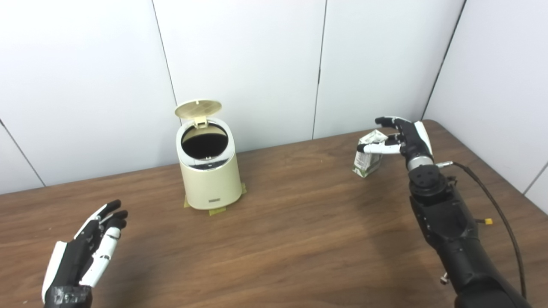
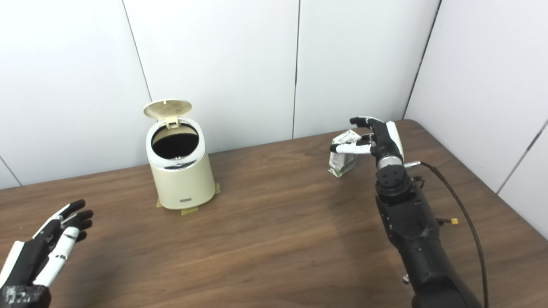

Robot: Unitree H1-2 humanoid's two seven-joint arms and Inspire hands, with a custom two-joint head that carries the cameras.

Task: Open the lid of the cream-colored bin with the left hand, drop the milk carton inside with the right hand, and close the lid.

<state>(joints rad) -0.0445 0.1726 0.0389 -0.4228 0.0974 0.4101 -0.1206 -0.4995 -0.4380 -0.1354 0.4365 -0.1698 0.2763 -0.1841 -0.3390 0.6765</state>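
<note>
the lid [image 1: 198,108] is raised; the milk carton [image 1: 367,157], right of centre, is bracketed by the spread right hand [image 1: 404,137], not yet gripped; the left hand [image 1: 92,250] is held open and empty.

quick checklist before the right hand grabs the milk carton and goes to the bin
1. Lid up: ok, it stands raised behind the bin's dark opening.
2. Opening free: ok, nothing over it.
3. Left hand out of the way: ok, open, low near the front of the table, apart from the bin.
4. Milk carton upright: ok, standing on the table.
5. Right hand placed: ok, fingers spread around the carton's top.
6. Firm hold on carton: not ok, the fingers have not closed.
7. Path to bin: ok, bare table between.
</note>
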